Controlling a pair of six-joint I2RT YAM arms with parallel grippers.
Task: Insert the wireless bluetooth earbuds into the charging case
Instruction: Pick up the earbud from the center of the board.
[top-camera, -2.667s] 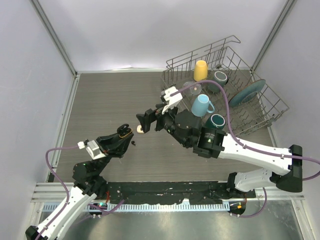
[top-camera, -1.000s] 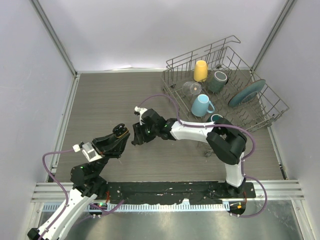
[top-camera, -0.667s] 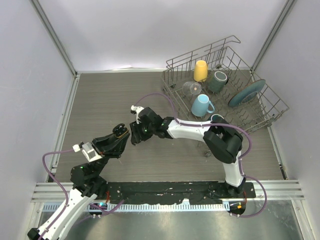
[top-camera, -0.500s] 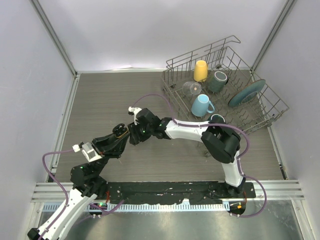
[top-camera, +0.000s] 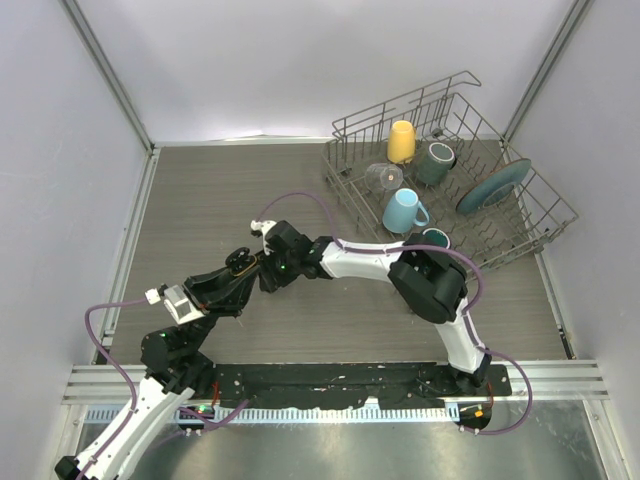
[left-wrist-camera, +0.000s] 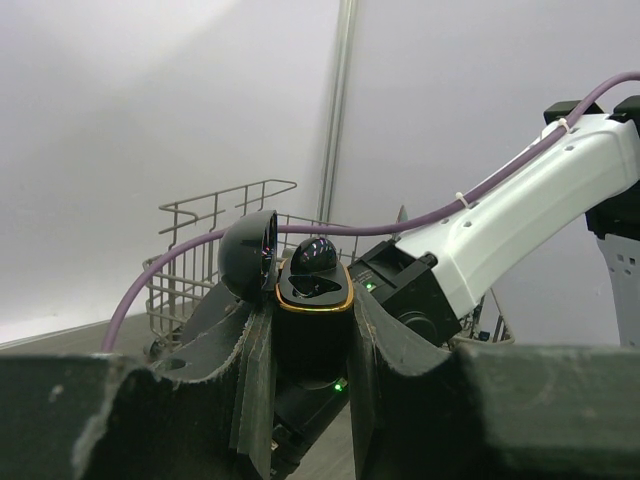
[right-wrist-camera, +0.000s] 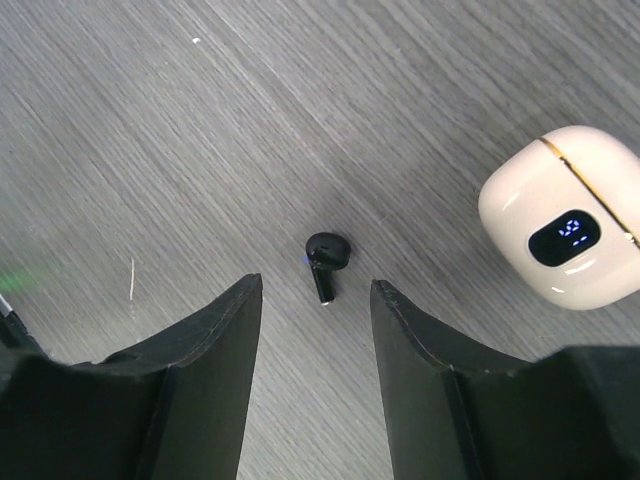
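A: Anything new with the right gripper (right-wrist-camera: 316, 300)?

B: Dropped down toward the table (top-camera: 200, 200) in the last few moments, clear of the dish rack (top-camera: 450, 190) in the far right corner. Now hanging right over a loose black earbud (right-wrist-camera: 325, 262). Jaws parted, one finger either side, not yet touching. Narrowed a shade over the last second, nothing more.

A: And the left gripper (left-wrist-camera: 312, 340)?

B: No change. Clamped tight on the black charging case (left-wrist-camera: 313, 292), held up off the table with lid thrown back and one seated earbud (left-wrist-camera: 313, 255) already in its well.

A: Meaning what for the job?

B: Probably the pick-up of the second black bud — then a short carry to the open case, close by at the left. Lined up well enough, by the look of it.

A: Where exactly on the table?

B: Left of the middle, a little toward the near edge. Just beside it, a closed cream case (right-wrist-camera: 560, 230) with a lit display. Nothing else of the set in sight.

A: Surface?

B: Dark grey wood grain, flat and matt, with a few pale specks. Hard to pinch so small a thing off it without scraping the fingertips along the boards.

A: Room?

B: Plain pale walls (top-camera: 300, 60) on three sides, metal posts (top-camera: 110, 70) at the far corners — and a slotted rail (top-camera: 300, 413) along the near edge.
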